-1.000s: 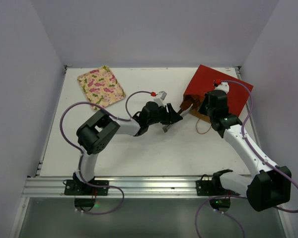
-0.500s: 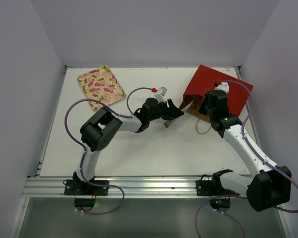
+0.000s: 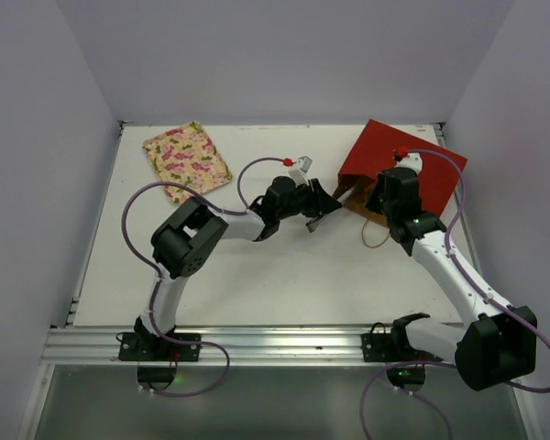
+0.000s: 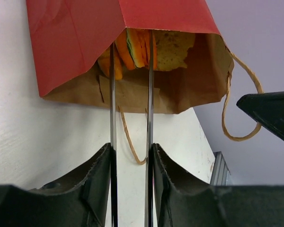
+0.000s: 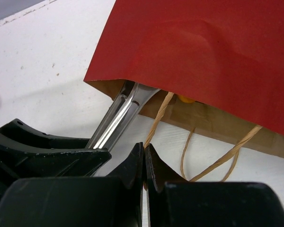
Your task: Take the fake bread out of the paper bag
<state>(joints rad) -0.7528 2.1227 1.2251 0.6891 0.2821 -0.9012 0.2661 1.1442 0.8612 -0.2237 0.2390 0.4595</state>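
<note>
White table, pale grey walls on three sides.

L end effector: closed on long bright-metal tongs, blades narrow and approx. parallel, running straight ahead of it into the bag mouth.

Large flat dark-red paper bag w/ brown inside: lies on its side, mouth facing the L end effector, long axis running across the tongs' line, along the mouth.

Fake bread, small toy bakery pieces in orange, yellow and tan: all inside the bag, just past the mouth, dead ahead of the L end effector. An orange/green-edged piece sits btwn the two blades. Tips are lost against the pieces; can't tell if they pinch.

R end effector: fingers pressed together, just beside the near brown lip of the bag. Thin tan cord handle runs up to the tips; pinched or only passing behind, can't tell.

Judgement: reach step, nothing out yet. L arm is the working one; next move turns on squeezing the blades on the piece btwn them, then pulling back along the tongs' axis. Risk: bag drags along if R side isn't holding it.

View notes: L wrist alone shows the bread. R wrist shows the tongs slipping under the red top flap, plus a speck of yellow. Top view also shows the tongs going into the bag mouth, and adds a pink-and-green floral square tray well off to the L end effector's far side, nothing on it.
</note>
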